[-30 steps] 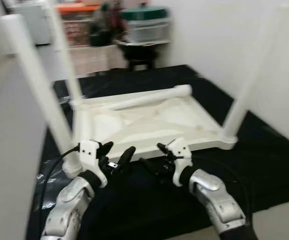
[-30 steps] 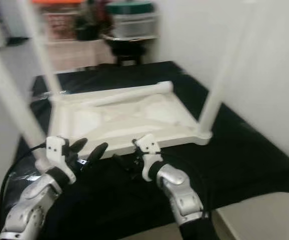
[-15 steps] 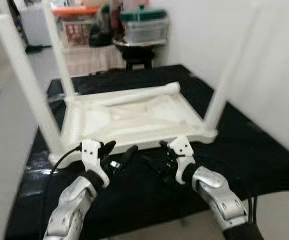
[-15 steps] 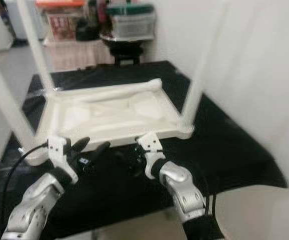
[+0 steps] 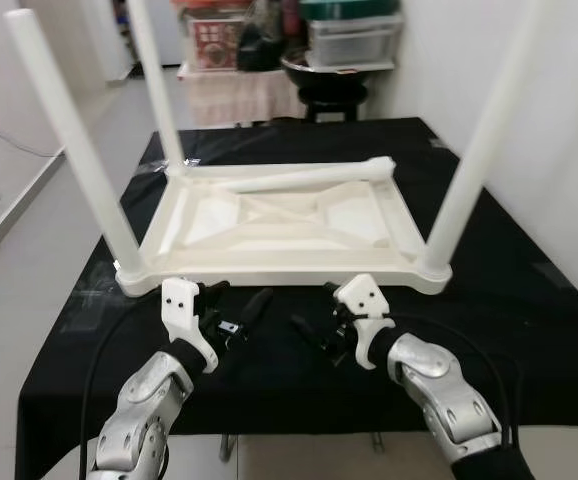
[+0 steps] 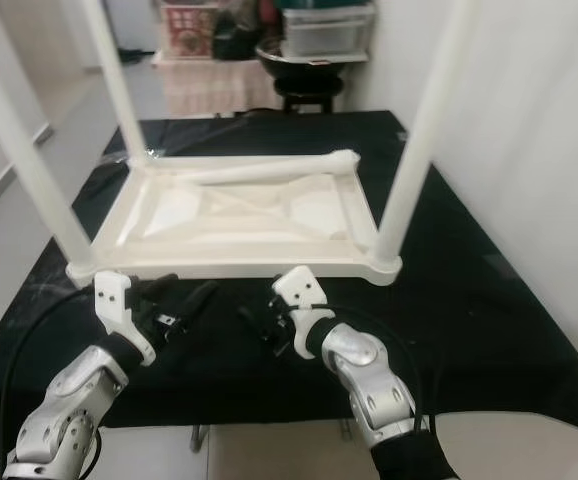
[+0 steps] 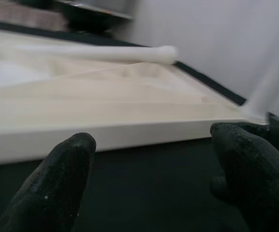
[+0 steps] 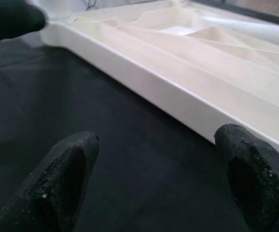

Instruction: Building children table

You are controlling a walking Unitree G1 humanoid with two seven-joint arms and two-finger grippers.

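while the upturned white table (image 5: 279, 225) rests on a black cloth (image 5: 529, 300), left gripper (image 5: 231, 312) and right gripper (image 5: 314, 325) hover beside its near edge, fingers spread, holding nothing.

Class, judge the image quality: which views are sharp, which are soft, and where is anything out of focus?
Left eye view: sharp, evenly lit, table crisp. Left wrist view: near black fingers and loose leg are soft. Right wrist view: fingers blurred, table edge fairly clear, mild sheen.

Both grippers' fingers (image 6: 201, 295) hover spread before the upturned table (image 6: 239, 215).
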